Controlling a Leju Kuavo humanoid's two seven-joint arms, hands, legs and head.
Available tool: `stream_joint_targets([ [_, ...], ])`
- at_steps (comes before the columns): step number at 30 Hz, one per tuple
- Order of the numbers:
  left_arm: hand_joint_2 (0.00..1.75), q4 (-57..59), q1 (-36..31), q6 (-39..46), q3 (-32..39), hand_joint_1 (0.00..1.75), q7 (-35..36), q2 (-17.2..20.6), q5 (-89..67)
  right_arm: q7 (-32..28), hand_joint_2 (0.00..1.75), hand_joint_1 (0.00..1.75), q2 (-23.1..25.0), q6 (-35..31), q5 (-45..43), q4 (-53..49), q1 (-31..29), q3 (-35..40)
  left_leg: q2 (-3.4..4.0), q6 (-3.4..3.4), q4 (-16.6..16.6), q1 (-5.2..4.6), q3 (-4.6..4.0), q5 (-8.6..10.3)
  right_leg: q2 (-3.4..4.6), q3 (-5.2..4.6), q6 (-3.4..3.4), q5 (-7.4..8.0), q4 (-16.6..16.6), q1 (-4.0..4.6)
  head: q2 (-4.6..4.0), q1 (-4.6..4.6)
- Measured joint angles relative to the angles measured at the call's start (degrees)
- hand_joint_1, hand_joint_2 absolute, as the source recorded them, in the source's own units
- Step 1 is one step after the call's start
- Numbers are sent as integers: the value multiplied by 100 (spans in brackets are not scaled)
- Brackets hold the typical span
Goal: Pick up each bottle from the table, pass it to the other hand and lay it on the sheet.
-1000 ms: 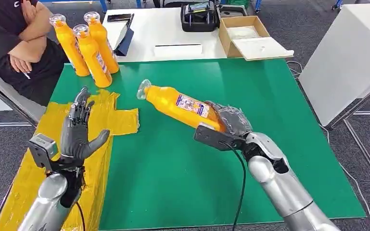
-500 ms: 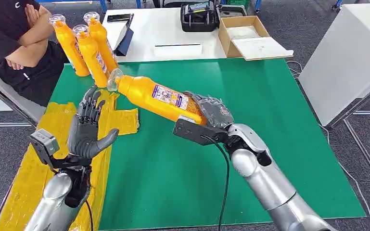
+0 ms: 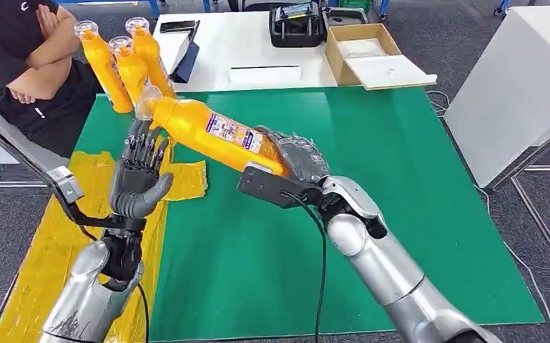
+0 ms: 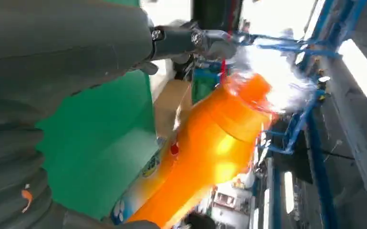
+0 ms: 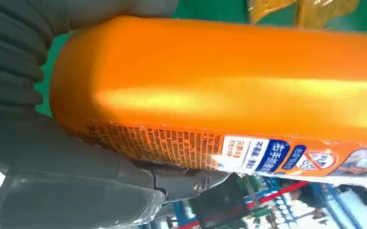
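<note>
Orange bottle (image 3: pixel 211 132): gripped at its base by the right robot hand (image 3: pixel 297 158), centre frame, cap angled upper left. Left robot hand (image 3: pixel 139 179): held open beneath the neck.

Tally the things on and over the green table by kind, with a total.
Orange plastic bottles with clear caps, standing at the far left corner: 3
Orange plastic bottle held in the right hand, over the table: 1
Crumpled yellow plastic sheet: 1
Robot hands, counting the open left hand: 2
Total: 7

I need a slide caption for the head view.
Right hand brings bottle to open left hand.
</note>
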Motion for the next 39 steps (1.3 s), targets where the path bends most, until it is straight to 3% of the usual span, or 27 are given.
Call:
stream_joint_targets([
  [25, 175, 817, -620, -131, -31, 0, 255, -227, 540, 140, 175, 175, 345, -2, 46, 50, -95, 251, 1, -1, 1, 0, -1, 0, 0, -2, 0, -1, 0, 0, 0, 0],
  [39, 175, 607, -662, -168, -28, 0, 369, -343, 1121, 59, 175, 175, 555, 90, -31, 168, -42, 260, 1, -1, 0, 1, -1, 0, 0, -3, 0, -1, 0, 1, 0, -4],
])
